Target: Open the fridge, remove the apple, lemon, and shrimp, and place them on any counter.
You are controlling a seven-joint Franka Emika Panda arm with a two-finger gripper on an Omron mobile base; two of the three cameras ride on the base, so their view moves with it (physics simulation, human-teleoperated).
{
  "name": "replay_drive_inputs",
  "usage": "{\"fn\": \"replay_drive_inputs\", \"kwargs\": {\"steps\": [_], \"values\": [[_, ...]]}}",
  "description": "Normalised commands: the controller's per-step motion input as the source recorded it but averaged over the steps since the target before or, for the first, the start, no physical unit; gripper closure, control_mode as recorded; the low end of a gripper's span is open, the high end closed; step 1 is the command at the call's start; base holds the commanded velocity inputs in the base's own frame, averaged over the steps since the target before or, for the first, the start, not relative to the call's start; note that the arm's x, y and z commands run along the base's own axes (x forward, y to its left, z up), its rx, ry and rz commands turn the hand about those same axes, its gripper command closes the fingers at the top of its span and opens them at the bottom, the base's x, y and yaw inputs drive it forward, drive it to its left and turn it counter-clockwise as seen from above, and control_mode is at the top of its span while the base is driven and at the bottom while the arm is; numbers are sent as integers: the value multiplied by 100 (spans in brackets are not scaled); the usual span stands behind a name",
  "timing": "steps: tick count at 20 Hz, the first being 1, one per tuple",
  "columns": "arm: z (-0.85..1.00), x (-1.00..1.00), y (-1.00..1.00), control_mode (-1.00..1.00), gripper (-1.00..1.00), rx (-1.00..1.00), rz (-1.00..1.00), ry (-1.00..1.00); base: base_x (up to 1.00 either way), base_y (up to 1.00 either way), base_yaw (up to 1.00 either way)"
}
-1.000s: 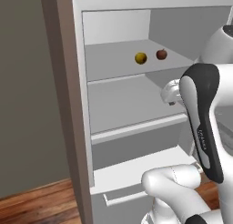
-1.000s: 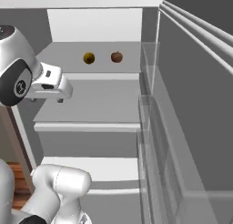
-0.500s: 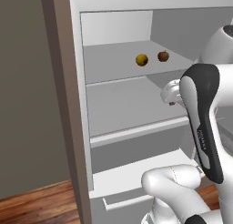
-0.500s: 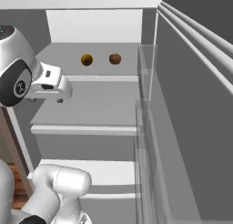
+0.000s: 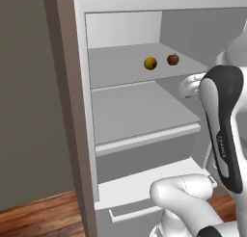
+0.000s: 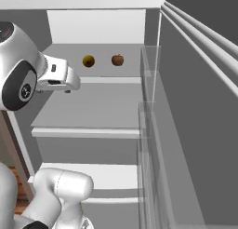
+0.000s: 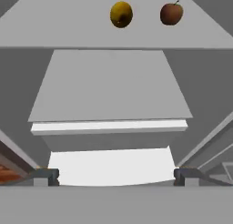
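The fridge (image 5: pixel 144 135) stands open, its white interior facing the robot. One lemon (image 5: pixel 150 63) and one apple (image 5: pixel 173 59) sit side by side, near each other but apart, on the upper shelf (image 5: pixel 120 67) toward its front; the lemon is on the left, the apple on the right. The shrimp cannot be made out in any of the pictures.

The left base view shows the brown cabinet side (image 5: pixel 65 111) along the fridge's left edge and a strip of wooden floor (image 5: pixel 38 217) below it. The right base view shows instead the open door (image 6: pixel 195 130) swung out on the right, with clear door bins (image 6: pixel 151 130) just beside the shelf ends. The hand view looks straight in: lemon (image 7: pixel 121 14) and apple (image 7: pixel 171 13) at the top, then a bare middle shelf (image 7: pixel 109 86), then the white lower drawer (image 7: pixel 111 166) below.

The claw (image 7: pixel 116 175) is spread wide, its two dark fingertips (image 7: pixel 45 175) far apart, and it holds nothing. In the right base view the hand (image 6: pixel 58 79) sits at the left front of the fridge, level with the gap between the upper and middle shelves, well short of the fruit.

There are two shelves and one drawer. The middle shelf is bare across its width, and the space above it is open up to the front lip of the upper shelf.
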Motion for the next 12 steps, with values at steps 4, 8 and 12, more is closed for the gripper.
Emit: {"fn": "replay_drive_inputs", "kwargs": {"steps": [4, 8, 12], "values": [[9, 24, -4, -100, -100, 0, 0, -20, 0, 0, 0], [7, 4, 0, -100, -100, 0, 0, -27, 0, 0, 0], [3, 0, 0, -100, -100, 0, -2, -27, 0, 0, 0]]}}
